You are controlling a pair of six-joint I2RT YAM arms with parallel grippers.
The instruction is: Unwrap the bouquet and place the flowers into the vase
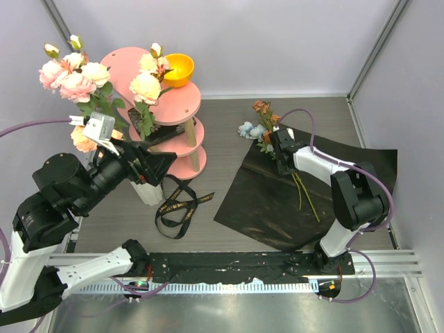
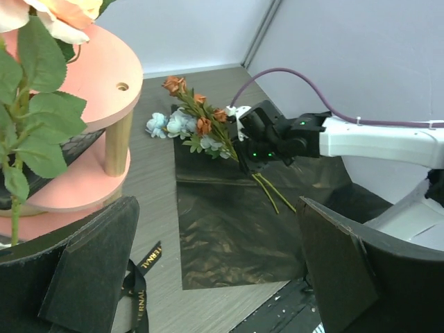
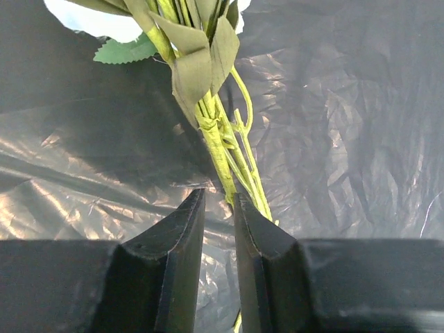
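Observation:
The bouquet lies undone: its black wrapping sheet (image 1: 277, 201) is spread flat on the table, with a small bunch of flowers (image 1: 258, 129) in blue and brown at its far edge. My right gripper (image 1: 279, 154) is down on the green stems (image 3: 216, 149), and its jaws are drawn narrow around them (image 3: 219, 198). The white vase (image 1: 148, 192) stands at the left, holding several pink and cream flowers (image 1: 78, 80). My left gripper (image 1: 156, 164) hovers just above the vase, open and empty (image 2: 216, 208).
A pink tiered shelf (image 1: 170, 104) stands behind the vase with an orange bowl (image 1: 178, 69) on top. The loose black ribbon (image 1: 177, 205) lies between the vase and the sheet. Walls close the left, back and right sides.

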